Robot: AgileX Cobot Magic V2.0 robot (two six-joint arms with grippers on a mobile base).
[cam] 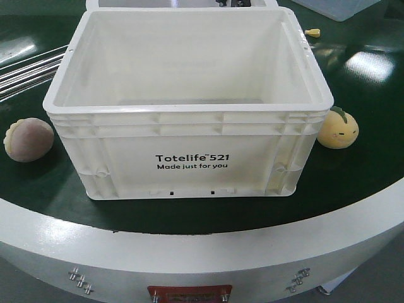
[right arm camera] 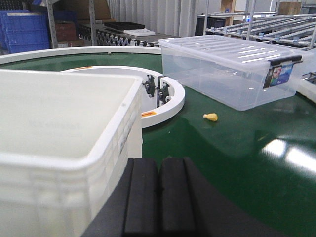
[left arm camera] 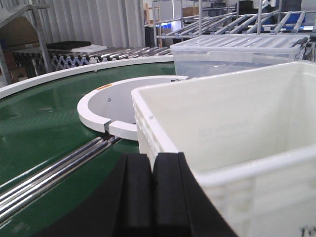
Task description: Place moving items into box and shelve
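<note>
Box (cam: 189, 161) sits mid-belt, open top, nothing in it as far as the front view shows. Two soft toys lie outside it on the green belt (cam: 38, 189):

- pink toy (cam: 28, 140) off the box's left wall, apart from it, near the front corner
- yellow toy (cam: 339, 128) tight against the right front corner, partly under the rim; I cannot tell whether it touches

Both are roundish lumps, with no long axis to line up on.

Left gripper (left arm camera: 152, 163): pads pressed flat together, nothing between them. It is held level, pointing across the belt, at about rim height with the box wall (left arm camera: 222, 128) close on its right. Right gripper (right arm camera: 159, 165) mirrors it, pads together and empty, box (right arm camera: 64, 123) close on its left.

Neither toy shows in either wrist view, so each likely lies below or behind its fingers. The pink one falls to the left arm and the yellow one to the right, each nearer its own side. My reading is that either arm must open, tip down and drop toward the belt before a grasp.

A small yellow piece (right arm camera: 211, 117) lies farther out on the right, near a lidded clear bin (right arm camera: 232, 69) — well beyond the right fingers. Steel rails (left arm camera: 54, 170) run along the left.
</note>
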